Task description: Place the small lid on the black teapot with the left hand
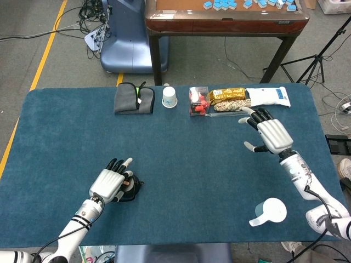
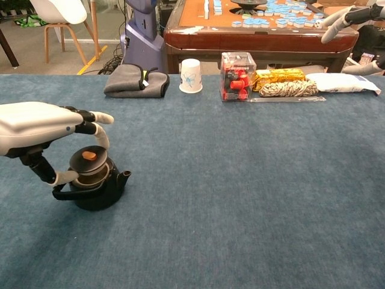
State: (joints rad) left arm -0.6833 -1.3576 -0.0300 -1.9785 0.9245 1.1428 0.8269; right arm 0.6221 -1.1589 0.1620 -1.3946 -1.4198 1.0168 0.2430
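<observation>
The black teapot (image 2: 96, 188) stands on the blue table near its front left, its spout pointing right; in the head view only its right edge (image 1: 138, 186) shows past my hand. My left hand (image 2: 42, 129) (image 1: 112, 184) hovers right over the pot and pinches the small dark lid (image 2: 88, 159) with its brown knob between thumb and a finger. The lid hangs tilted just above the pot's open mouth, close to the rim. My right hand (image 1: 270, 135) floats open above the table's right side, fingers spread, holding nothing.
Along the far edge lie a folded grey cloth (image 1: 134, 98), a paper cup (image 1: 169, 97), a clear box with red pieces (image 1: 199, 102), a gold packet and rope (image 1: 230, 99), and a white pouch (image 1: 268, 96). A white scoop-like cup (image 1: 269, 211) sits front right.
</observation>
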